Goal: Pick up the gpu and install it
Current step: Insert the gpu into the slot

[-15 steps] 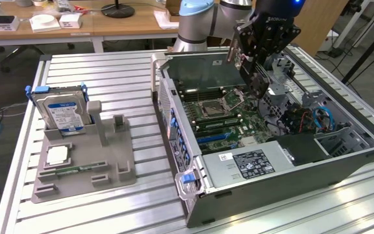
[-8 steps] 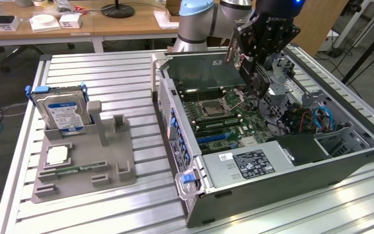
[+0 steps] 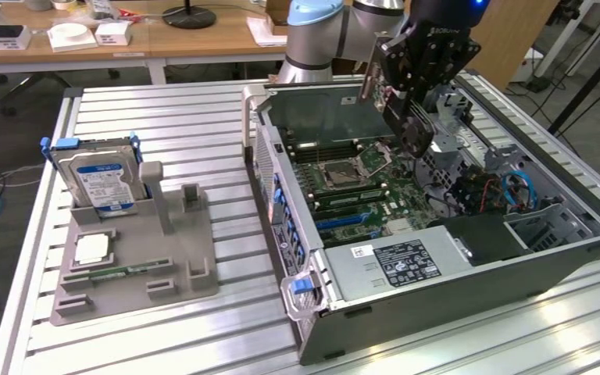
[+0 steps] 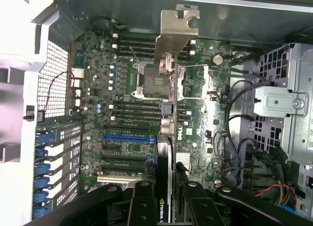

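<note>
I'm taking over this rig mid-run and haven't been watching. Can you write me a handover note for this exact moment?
Tool: shut on the gpu, gripping it near the middle, with the card upright on its edge.
Where: the gpu hangs above the motherboard inside the open computer case. Its silver bracket is at one end, clear of the tool.
Done: the gpu is picked up and is over the case.
Left: installing it. The card sits in no slot, and the blue slot is bare.
</note>
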`<state>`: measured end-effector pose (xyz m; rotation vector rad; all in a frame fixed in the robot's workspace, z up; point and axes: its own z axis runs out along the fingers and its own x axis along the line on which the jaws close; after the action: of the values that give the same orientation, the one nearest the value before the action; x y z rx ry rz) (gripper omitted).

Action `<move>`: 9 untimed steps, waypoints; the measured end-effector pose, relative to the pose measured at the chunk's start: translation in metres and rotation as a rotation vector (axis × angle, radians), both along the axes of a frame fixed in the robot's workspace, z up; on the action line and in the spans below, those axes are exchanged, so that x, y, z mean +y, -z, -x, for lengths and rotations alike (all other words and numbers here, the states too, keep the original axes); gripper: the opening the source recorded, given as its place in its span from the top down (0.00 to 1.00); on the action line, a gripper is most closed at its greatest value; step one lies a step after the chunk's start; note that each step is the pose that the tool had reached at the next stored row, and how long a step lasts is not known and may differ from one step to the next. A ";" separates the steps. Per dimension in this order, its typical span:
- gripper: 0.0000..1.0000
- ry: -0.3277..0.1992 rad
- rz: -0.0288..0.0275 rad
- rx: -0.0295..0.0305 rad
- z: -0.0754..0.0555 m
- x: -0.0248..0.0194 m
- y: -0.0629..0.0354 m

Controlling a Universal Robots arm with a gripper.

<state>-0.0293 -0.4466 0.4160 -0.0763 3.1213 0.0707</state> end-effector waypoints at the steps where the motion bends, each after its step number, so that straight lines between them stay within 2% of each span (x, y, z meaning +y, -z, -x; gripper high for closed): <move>1: 0.74 -0.003 -0.0001 0.0000 0.000 0.0000 0.0000; 9: 0.74 -0.028 0.0000 0.0000 0.000 0.0000 0.0000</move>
<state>-0.0293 -0.4466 0.4160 -0.1203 3.1206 0.0711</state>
